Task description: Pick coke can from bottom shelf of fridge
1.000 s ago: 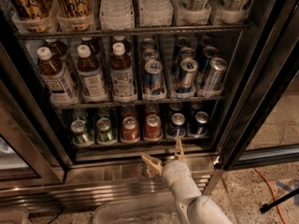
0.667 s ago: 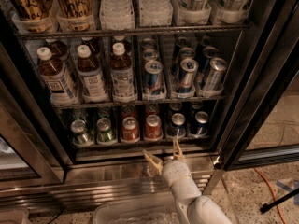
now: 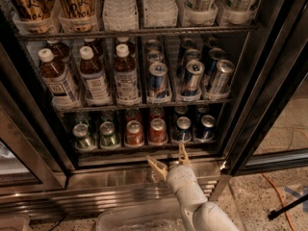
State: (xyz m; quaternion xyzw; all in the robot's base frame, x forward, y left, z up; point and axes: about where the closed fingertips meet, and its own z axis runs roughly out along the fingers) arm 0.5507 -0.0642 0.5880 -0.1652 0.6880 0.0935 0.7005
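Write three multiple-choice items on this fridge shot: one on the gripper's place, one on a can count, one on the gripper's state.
1. Where is the gripper?
A. deep inside the bottom shelf
B. just below the bottom shelf, in front of the steel base
C. up at the top rack

2. How many red cans stand in the bottom shelf's front row?
A. two
B. none
C. five

3. The gripper is:
A. shut, empty
B. shut on a red can
C. open, empty

Answers:
1 B: it sits under the rack's front edge, outside the shelf.
2 A: two red cans stand side by side mid-row.
3 C: its fingers are spread with nothing between them.
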